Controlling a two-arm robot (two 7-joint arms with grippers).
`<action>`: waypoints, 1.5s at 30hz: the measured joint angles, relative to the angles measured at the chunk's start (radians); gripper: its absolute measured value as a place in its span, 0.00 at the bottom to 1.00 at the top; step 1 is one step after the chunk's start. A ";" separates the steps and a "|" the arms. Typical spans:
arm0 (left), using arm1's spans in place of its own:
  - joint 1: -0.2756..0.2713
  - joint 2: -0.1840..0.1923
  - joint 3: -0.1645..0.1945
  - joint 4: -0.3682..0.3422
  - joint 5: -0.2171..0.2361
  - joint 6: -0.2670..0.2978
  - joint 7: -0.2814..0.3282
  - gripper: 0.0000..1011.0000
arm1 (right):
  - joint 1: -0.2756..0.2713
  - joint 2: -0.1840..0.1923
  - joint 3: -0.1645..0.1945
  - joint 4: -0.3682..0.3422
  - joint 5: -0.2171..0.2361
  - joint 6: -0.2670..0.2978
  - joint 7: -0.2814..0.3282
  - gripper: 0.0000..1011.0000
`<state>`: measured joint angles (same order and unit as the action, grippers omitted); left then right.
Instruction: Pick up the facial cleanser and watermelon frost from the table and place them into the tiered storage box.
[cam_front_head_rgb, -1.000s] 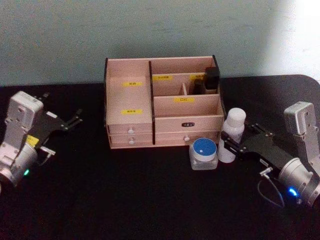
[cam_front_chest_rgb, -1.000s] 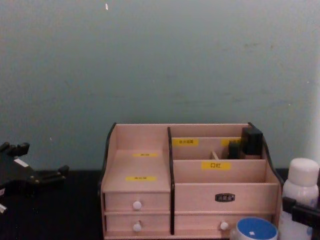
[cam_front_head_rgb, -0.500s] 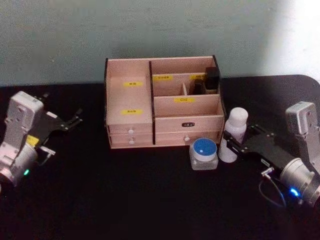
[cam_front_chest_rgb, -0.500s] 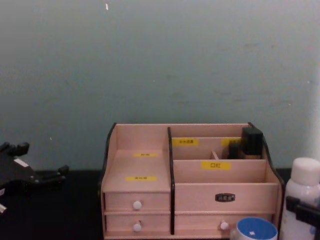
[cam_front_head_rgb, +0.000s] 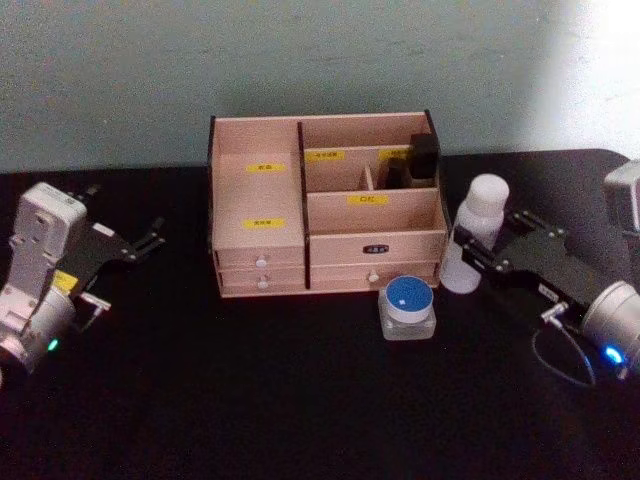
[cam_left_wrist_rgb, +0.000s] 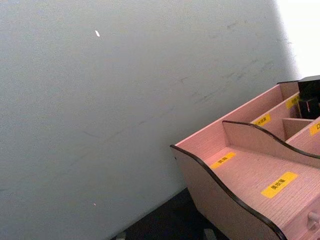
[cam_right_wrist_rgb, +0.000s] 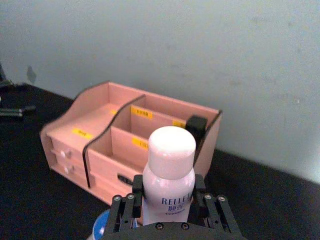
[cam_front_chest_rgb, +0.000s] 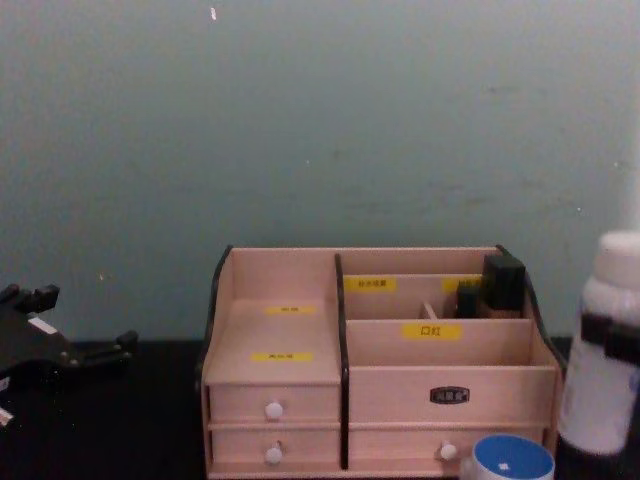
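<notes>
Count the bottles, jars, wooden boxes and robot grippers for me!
Bottles: 1, the facial cleanser
Jars: 1, the watermelon frost
Wooden boxes: 1, the tiered storage box
Grippers: 2, the right gripper holding the bottle, the left gripper idle at the left
Total: 5

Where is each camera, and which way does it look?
Head: high, looking down at the tiered storage box; left gripper and right gripper show.
Chest: low, looking across the table; left gripper at edge.
Left wrist: faces the box's left end, wall.
Right wrist: behind its gripper clamping the facial cleanser.
Head, chest share the watermelon frost.
</notes>
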<state>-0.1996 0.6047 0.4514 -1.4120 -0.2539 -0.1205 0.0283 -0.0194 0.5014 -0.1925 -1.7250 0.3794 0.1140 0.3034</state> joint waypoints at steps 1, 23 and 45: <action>0.000 0.000 0.000 0.000 0.000 0.000 0.000 0.99 | 0.005 -0.001 0.000 -0.001 -0.001 0.000 0.002 0.59; 0.000 0.000 0.000 0.000 0.000 0.000 0.000 0.99 | 0.253 -0.104 -0.100 0.152 -0.033 -0.035 0.070 0.59; 0.000 0.000 0.000 0.000 0.000 0.000 0.000 0.99 | 0.475 -0.211 -0.176 0.414 -0.060 -0.087 0.103 0.59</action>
<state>-0.1995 0.6047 0.4514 -1.4120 -0.2539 -0.1205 0.0283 0.4556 0.2909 -0.3686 -1.3106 0.3191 0.0271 0.4060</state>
